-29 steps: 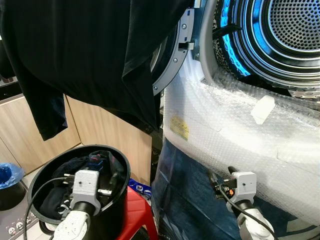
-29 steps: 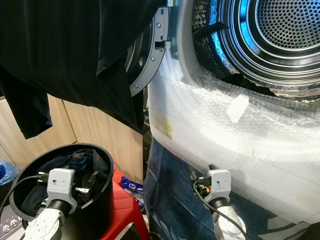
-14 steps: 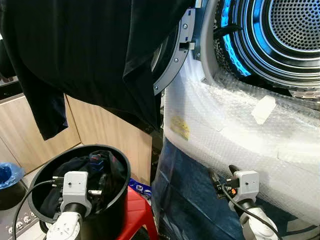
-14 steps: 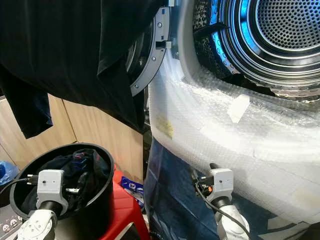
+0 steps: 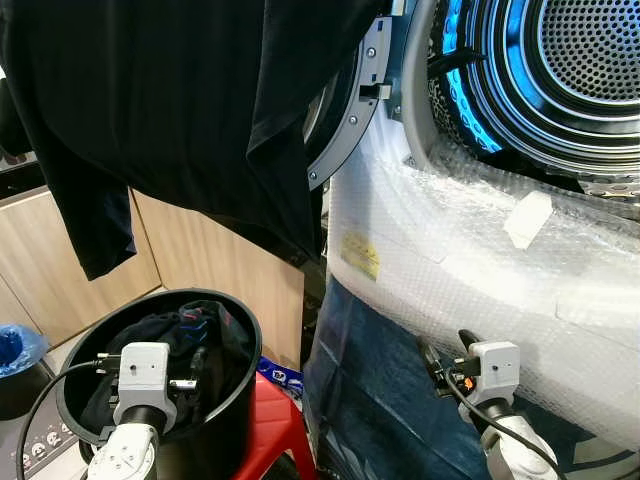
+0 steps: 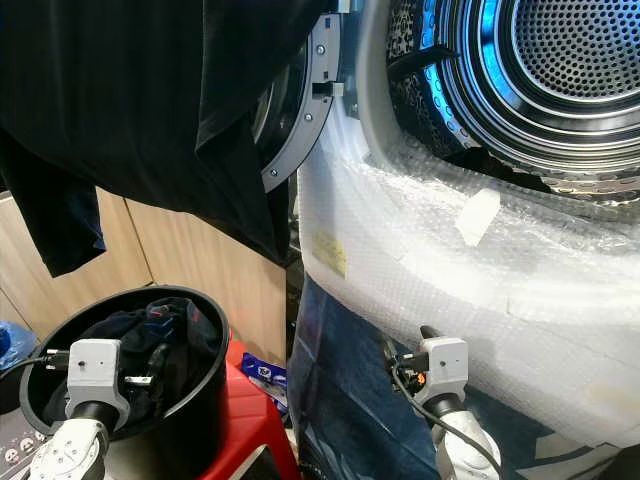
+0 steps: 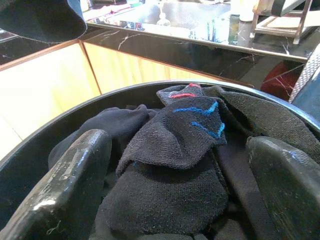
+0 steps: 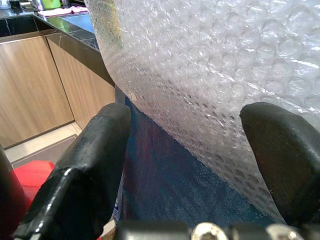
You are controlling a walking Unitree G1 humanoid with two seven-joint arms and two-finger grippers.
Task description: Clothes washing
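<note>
— What has changed since a moment ago?

— Little. On the left, the left gripper (image 7: 170,200) has moved a bit further left over the black bucket (image 5: 235,395); a second earlier its wrist sat further over the middle. The rest looks as it did.

— And its fingers?

— Spread wide, holding nothing. They hover just above the dark clothes (image 7: 175,165) piled in the bucket, a black sock with blue and red stripes (image 7: 187,117) lying on top between them. The bucket stands beside a red stool (image 5: 270,430), in front of wooden cabinets (image 5: 40,260).

— What is in the middle?

— A large black shirt (image 5: 180,110) hangs over the washing machine's open door (image 5: 350,120).

— And to the right?

— The washing machine drum (image 5: 560,70), lit blue, is open. Its front is wrapped in bubble wrap (image 5: 480,260), with a blue cloth (image 5: 370,400) hanging below. The right gripper (image 8: 190,165) is low, close to that wrap, fingers wide apart and holding nothing.
</note>
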